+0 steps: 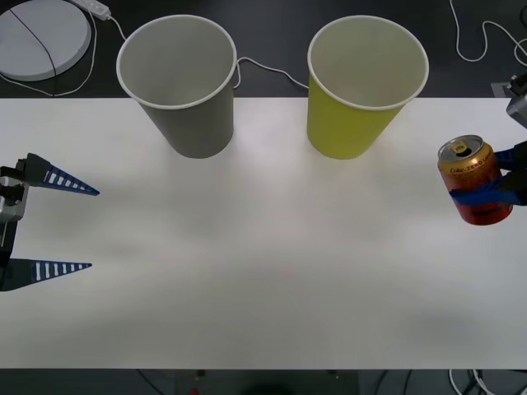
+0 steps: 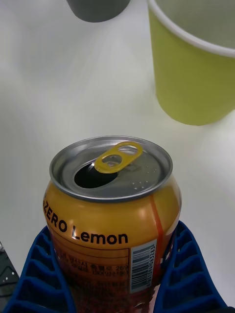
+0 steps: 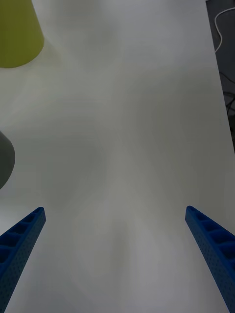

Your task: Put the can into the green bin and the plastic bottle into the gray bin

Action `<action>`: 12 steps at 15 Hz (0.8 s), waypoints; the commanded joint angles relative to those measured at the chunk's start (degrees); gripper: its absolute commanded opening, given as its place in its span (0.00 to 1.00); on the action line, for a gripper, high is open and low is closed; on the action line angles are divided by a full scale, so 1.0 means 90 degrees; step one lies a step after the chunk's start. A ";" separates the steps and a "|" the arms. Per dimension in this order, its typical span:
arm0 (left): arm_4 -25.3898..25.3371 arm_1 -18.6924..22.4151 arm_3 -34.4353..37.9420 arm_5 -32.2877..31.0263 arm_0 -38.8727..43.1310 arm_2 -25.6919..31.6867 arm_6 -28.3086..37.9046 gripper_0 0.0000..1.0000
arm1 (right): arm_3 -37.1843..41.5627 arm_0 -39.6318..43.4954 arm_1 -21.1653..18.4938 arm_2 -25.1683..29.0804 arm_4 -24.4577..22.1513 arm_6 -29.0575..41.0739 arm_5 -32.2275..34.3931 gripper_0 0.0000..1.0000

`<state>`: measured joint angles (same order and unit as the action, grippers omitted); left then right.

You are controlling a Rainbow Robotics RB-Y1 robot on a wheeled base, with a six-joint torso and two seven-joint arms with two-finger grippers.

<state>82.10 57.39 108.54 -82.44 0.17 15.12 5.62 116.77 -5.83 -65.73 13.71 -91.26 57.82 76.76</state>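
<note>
My right gripper (image 1: 482, 193) is shut on the orange-red can (image 1: 473, 179) at the table's right edge; the can (image 2: 111, 210) stands upright between the blue fingers (image 2: 188, 279), its pull-tab top open. The green bin (image 1: 362, 86) stands upright at the back, right of centre, to the left of the can and farther back. The gray bin (image 1: 181, 82) stands upright at the back left. My left gripper (image 1: 92, 229) waits open at the left edge, nothing between its fingers. The plastic bottle is out of view.
The white table (image 1: 263, 271) stretches wide between the two arms. Behind its back edge lie white cables (image 1: 272, 70) and a round white disc (image 1: 41, 37) on a dark floor. In the left wrist view, the green bin (image 3: 17, 32) and gray bin (image 3: 5, 159) show at one side.
</note>
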 commanded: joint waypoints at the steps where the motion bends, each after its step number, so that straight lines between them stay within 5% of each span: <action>1: -0.0001 0.0000 0.0000 0.0000 0.0000 0.0000 0.0000 1.00 | -0.0347 -0.1101 -0.0226 -0.0030 0.0003 0.0402 0.1110 0.00; 3: -0.0001 0.0000 0.0000 0.0000 0.0000 0.0000 0.0000 1.00 | -0.0796 -0.2087 -0.0305 -0.0362 0.0003 0.0451 0.1471 0.00; 7: -0.0001 0.0000 0.0000 0.0000 0.0000 0.0000 0.0000 1.00 | -0.1792 -0.4362 -0.0451 -0.2276 -0.0007 0.0656 0.1471 0.00; 9: -0.0001 0.0000 0.0000 0.0000 0.0000 0.0000 0.0000 1.00 | -0.2349 -0.5476 -0.0305 -0.3291 -0.0104 0.0773 0.1471 0.00; 12: -0.0001 0.0000 0.0000 0.0000 0.0000 0.0000 0.0000 1.00 | -0.3052 -0.6472 0.0184 -0.4004 -0.0524 0.0871 0.1471 0.00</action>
<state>82.09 57.39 108.54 -82.44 0.18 15.12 5.63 90.48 -62.44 -65.15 -21.24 -94.76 65.49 90.01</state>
